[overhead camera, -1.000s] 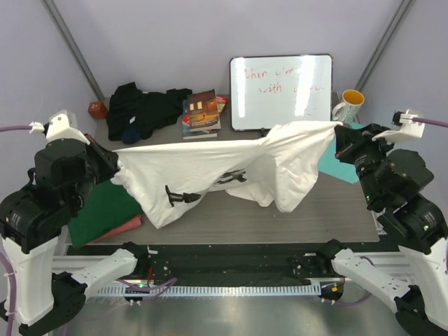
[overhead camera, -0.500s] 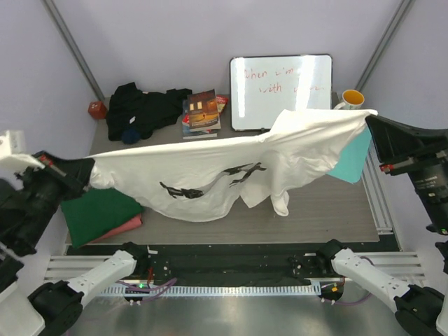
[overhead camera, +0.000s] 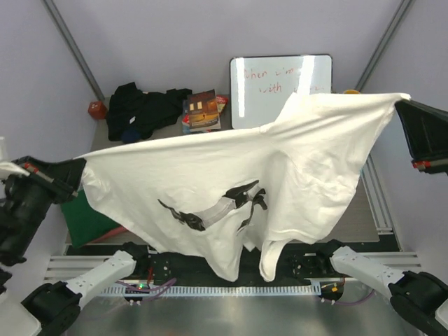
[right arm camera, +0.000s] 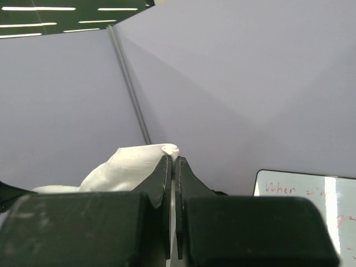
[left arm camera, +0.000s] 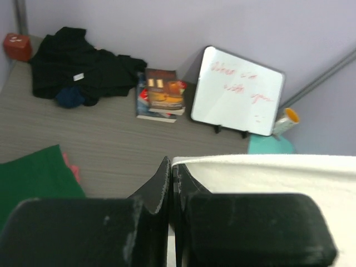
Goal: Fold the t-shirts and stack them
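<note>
Firmly on white t-shirt: left gripper, right gripper

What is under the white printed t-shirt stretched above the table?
Seen from above, only a corner of the folded dark green shirt shows; the white t-shirt hides the middle of the grey table.

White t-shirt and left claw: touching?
Touching. The left wrist view shows the edge of the white t-shirt clamped in the shut left claw.

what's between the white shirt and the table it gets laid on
Nothing visible does. The left gripper and right gripper hold the white t-shirt in the air; the table below looks bare, the green shirt off to its left.
</note>
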`<move>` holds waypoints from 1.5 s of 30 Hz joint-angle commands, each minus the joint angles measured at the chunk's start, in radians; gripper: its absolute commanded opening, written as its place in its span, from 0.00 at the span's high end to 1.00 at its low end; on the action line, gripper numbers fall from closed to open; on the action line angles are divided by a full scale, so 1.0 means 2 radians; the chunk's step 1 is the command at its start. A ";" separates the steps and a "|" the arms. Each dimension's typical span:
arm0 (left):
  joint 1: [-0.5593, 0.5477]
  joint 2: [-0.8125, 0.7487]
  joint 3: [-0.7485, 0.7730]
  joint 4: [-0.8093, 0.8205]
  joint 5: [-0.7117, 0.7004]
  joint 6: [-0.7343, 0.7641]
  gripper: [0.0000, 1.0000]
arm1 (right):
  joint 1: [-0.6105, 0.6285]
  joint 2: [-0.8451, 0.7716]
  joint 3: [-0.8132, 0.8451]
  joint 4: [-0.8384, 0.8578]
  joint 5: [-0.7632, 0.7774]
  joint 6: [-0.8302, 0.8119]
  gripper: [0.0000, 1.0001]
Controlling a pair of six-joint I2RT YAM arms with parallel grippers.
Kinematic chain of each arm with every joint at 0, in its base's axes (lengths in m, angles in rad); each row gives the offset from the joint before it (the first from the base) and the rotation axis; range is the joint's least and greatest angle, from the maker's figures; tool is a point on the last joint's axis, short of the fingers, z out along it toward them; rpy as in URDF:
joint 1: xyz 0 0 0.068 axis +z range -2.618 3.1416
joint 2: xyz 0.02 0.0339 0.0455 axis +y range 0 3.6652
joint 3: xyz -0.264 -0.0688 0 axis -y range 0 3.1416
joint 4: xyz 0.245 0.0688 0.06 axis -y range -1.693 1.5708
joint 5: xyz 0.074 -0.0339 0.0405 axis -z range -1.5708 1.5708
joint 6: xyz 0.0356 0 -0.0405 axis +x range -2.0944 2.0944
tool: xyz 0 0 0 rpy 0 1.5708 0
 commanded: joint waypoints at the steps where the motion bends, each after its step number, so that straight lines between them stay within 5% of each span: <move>1: -0.002 0.098 -0.043 0.028 -0.098 0.043 1.00 | -0.002 0.091 -0.019 0.012 0.094 -0.040 0.99; 7: 0.042 0.242 -0.056 0.059 -0.097 0.048 1.00 | -0.002 0.203 -0.084 -0.002 0.169 -0.053 0.99; 11: 0.053 0.282 -0.058 0.060 -0.099 0.042 1.00 | -0.007 0.205 -0.130 -0.001 0.196 -0.053 0.99; 24: 0.054 0.154 -0.139 0.056 -0.099 0.065 1.00 | -0.008 0.061 -0.178 -0.045 0.226 -0.033 0.99; 32: 0.054 0.058 -0.158 0.049 -0.039 0.082 1.00 | -0.008 -0.042 -0.188 -0.074 0.148 -0.020 0.99; 45: 0.054 0.010 -0.142 0.080 0.105 0.110 1.00 | -0.008 -0.062 -0.125 -0.086 -0.005 -0.008 0.99</move>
